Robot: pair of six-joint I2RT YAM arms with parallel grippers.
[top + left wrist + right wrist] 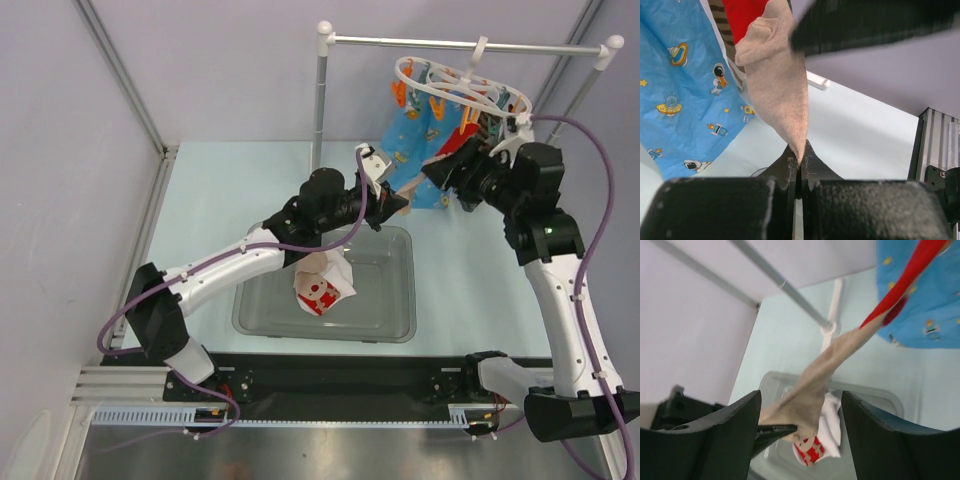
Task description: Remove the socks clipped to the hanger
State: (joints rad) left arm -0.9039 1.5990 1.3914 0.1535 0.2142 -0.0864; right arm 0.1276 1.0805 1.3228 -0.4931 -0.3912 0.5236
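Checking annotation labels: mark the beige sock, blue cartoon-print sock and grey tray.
beige sock [782, 85], left wrist view, mid-body.
blue cartoon-print sock [680, 90], left wrist view, printed middle.
grey tray [378, 290], top external view, bare floor.

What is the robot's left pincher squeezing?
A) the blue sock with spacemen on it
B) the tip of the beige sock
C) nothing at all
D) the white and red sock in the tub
B: in the left wrist view the left gripper is shut on the pointed tip of the beige sock, and the blue cartoon sock hangs off to the side, untouched.
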